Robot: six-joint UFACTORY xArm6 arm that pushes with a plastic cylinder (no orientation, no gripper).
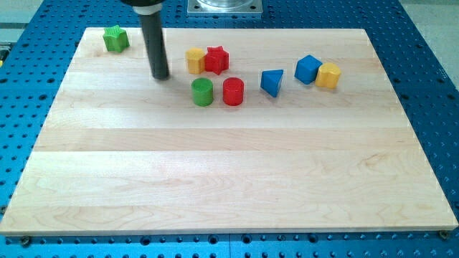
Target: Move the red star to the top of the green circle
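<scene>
1. So my tip (161,76) is down on the board (215,172), toward the far left part of it. It isn't touching any block.
2. No jaws on this rig, it's just a straight dark rod, so there's nothing that could be apart or together.
3. The red star (216,59) sits far-centre on the board, to the right of my tip with a clear gap between them.
4. Pressed right up against the star's left side is a yellow block (195,61). I can't quite make out its shape, something with flat sides. It's the block closest to my tip, but still apart from it.
5. The green circle (203,92) is just nearer than that yellow/star pair, a bit left of the star. It's near them but not touching.
6. A red circle (233,92) stands just beside the green circle on its right, small gap between the two.
7. Further right there's a blue triangle (272,82), on its own.
8. Right of that, a blue cube (308,69) with a yellow block (328,74) snug against its right side. That yellow one looks heart-ish.
9. Way over in the far left corner is a green star (115,39), well apart from everything else, left of the rod.
10. Whole near half of the board has nothing but bare wood showing.
</scene>
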